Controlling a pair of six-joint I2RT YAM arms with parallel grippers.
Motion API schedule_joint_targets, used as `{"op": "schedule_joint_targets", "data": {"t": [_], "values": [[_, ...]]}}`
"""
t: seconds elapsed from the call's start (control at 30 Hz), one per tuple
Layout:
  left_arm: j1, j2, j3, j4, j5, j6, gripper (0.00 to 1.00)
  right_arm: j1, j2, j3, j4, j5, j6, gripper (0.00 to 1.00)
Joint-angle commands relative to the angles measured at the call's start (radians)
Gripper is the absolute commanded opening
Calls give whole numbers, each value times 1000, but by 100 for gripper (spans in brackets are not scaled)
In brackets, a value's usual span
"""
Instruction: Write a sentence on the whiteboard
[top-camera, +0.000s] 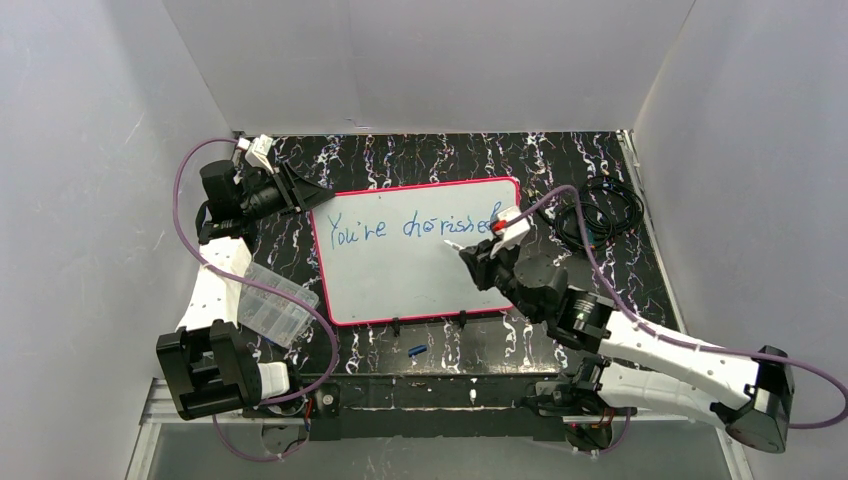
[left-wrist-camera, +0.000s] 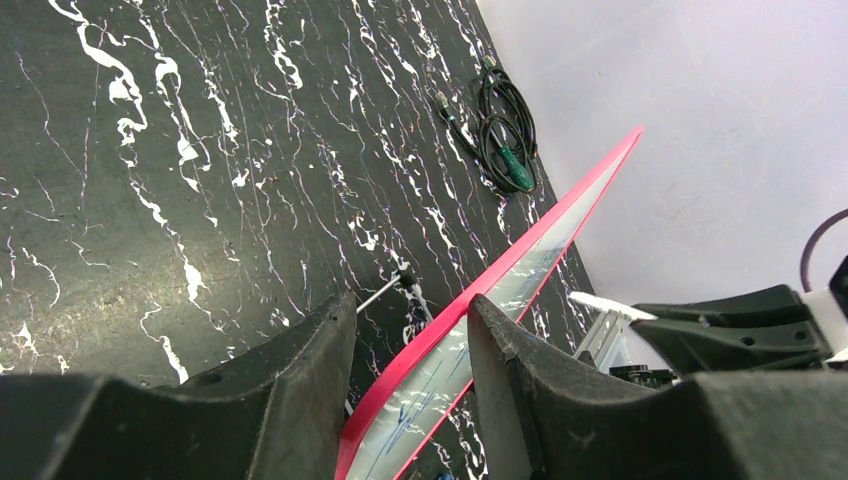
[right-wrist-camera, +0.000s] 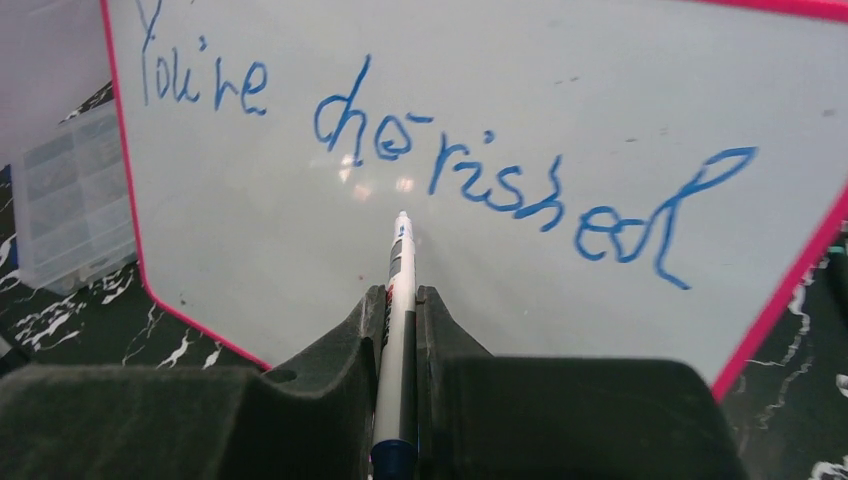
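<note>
I am gripping a marker (right-wrist-camera: 398, 300) in my right jaws, closed tight on its barrel. Its tip is pointing at bare board just under the first line; I cannot tell whether it is touching. The whiteboard (top-camera: 400, 285) is sitting mid-desk, tilted up, with my left jaws straddling its far-left corner. One finger is lying against the face, but I cannot tell whether they are clamping it.

The sentence (top-camera: 415, 227) is reading "You're cherished" in blue across the upper half, so I am judging the first line done. If a second line is meant, the lower half is waiting blank for it.

A clear plastic box (top-camera: 270, 305) is lying just beside the board's near-left corner. A coil of black cable (top-camera: 600, 215) is resting by the far-right corner, behind my right arm. A small blue thing (top-camera: 418, 350), perhaps the cap, is lying near the board's near edge. None of it is blocking the writing space.
</note>
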Motion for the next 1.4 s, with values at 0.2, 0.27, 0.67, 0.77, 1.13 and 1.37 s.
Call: {"op": "schedule_joint_targets", "data": {"t": [0.2, 0.27, 0.67, 0.77, 1.13, 1.37], "values": [[-5, -34, -4, 0, 24, -4, 43, 200, 148, -92, 369, 122, 35, 1], [-5, -35, -5, -2, 23, -4, 43, 230, 181, -112, 427, 173, 36, 1], [-5, -34, -4, -2, 23, -4, 43, 267, 324, -93, 474, 270, 55, 1], [-5, -35, -4, -2, 23, -4, 43, 267, 342, -84, 448, 292, 64, 1], [-4, -35, -3, -2, 23, -4, 43, 270, 304, -96, 330, 365, 117, 1], [-4, -35, -3, -1, 23, -4, 43, 278, 285, -96, 327, 368, 109, 1]]}}
